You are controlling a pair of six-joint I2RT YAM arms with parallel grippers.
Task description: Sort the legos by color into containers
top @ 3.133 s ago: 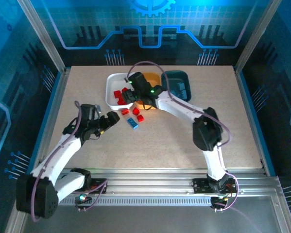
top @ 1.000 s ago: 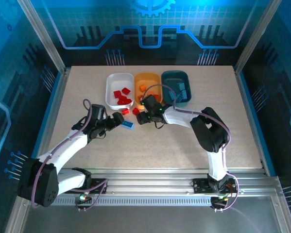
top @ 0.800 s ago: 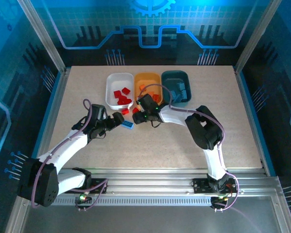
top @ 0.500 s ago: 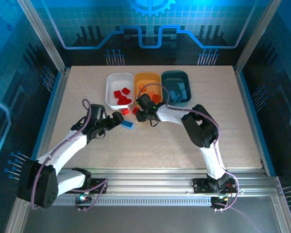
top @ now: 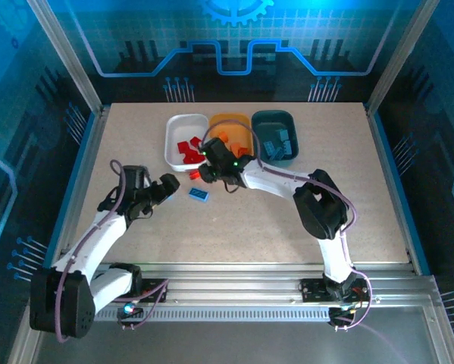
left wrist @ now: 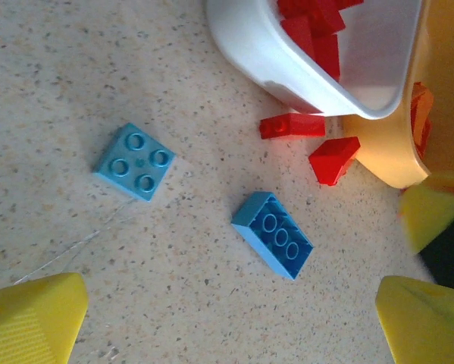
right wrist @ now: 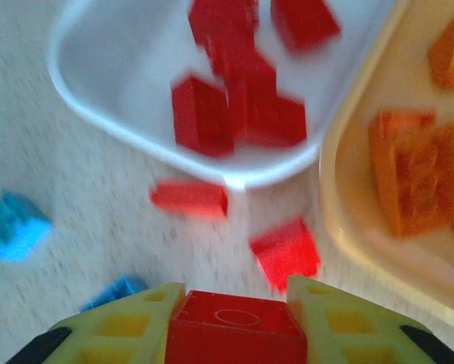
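The table [top: 302, 220] has three trays in a row at its far side: white tray [top: 170, 140] left, orange tray [top: 230, 118] mid, teal tray [top: 275, 115] right, packed close together. The right arm [top: 280, 178] reaches across to the near end of the white tray. The left arm [top: 98, 227] lies bent on the left side, its tip pointing toward the loose pieces.

The right gripper [right wrist: 234, 307] pinches a red brick [right wrist: 238, 330] btwn its yellow fingers, held over the table just in front of where the white and orange trays meet; that cam is blurred. The left gripper [left wrist: 227, 303] is spread wide w/ nothing btwn the fingers, over bare table.

Contents: the white tray holds a pile of red bricks [right wrist: 238, 102], the orange tray has orange bricks [right wrist: 412, 174], and the teal tray has light blue bricks [top: 280, 140].

Loose on the table in front of the white tray are four pieces:
- an oblong blue brick [left wrist: 273, 234]
- a square blue plate [left wrist: 135, 161] w/ four studs, well apart from the oblong one
- a flat red piece [left wrist: 292, 125] just beside the white tray's wall
- a red chunk [left wrist: 334, 159] by the orange tray's corner; can't tell if it touches
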